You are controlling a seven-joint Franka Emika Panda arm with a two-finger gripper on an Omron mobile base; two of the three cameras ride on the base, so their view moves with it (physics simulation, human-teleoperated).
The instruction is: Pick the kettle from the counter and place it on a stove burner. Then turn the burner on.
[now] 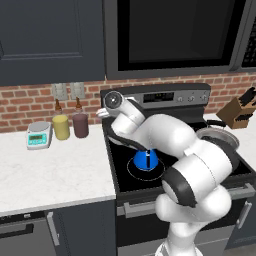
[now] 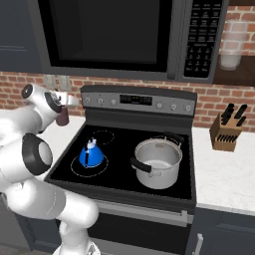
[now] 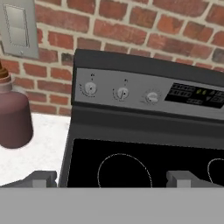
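Note:
The blue kettle (image 1: 145, 160) (image 2: 91, 156) stands upright inside the large front-left stove burner (image 1: 145, 175) (image 2: 87, 172), free of the gripper. My gripper (image 1: 103, 114) (image 2: 73, 101) (image 3: 113, 179) hovers open above the stove's back left corner, well behind and above the kettle, with nothing between its fingers. In the hand view it faces the control panel, where three knobs (image 3: 122, 92) sit in a row at the left, above the small rear-left burner circle (image 3: 124, 169). The marble counter (image 1: 50, 170) (image 3: 39, 148) lies left of the stove.
A silver pot (image 2: 158, 162) (image 1: 220, 134) sits on the right front burner. A maroon bottle (image 1: 80, 124) (image 3: 13, 118), a yellow bottle (image 1: 61, 126) and a scale (image 1: 40, 135) stand on the left counter. A knife block (image 2: 226, 130) is at the right; a microwave hangs overhead.

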